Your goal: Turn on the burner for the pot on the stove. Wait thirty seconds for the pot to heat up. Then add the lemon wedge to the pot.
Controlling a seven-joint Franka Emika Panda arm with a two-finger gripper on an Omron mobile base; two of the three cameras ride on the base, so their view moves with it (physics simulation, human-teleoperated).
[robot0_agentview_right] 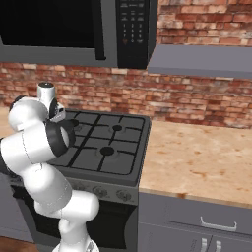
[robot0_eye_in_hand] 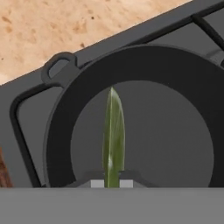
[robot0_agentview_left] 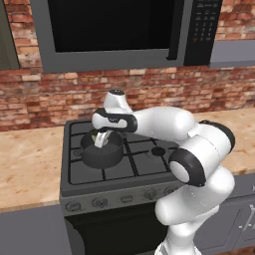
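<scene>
**So, lemon wedge over the pot**

Basically the gripper [robot0_agentview_left: 101, 141] is parked right above the pot [robot0_agentview_left: 101, 151], which sits on the near-left burner of the stove [robot0_agentview_left: 144, 172]. In the hand view the fingers are pinched tight on the lemon wedge [robot0_eye_in_hand: 113, 135], a thin green-yellow sliver seen edge-on, sticking out past the fingertips with the dark round inside of the pot [robot0_eye_in_hand: 144, 131] right behind it. One small side handle [robot0_eye_in_hand: 60, 66] of the pot shows at the rim, with the tan countertop [robot0_eye_in_hand: 65, 26] beyond the stove edge. From the left base view the arm reaches in from the right over the grates, with the knobs [robot0_agentview_left: 99, 202] lined up along the front panel. A microwave [robot0_agentview_left: 114, 30] hangs above, against a brick wall [robot0_agentview_left: 45, 94].
</scene>
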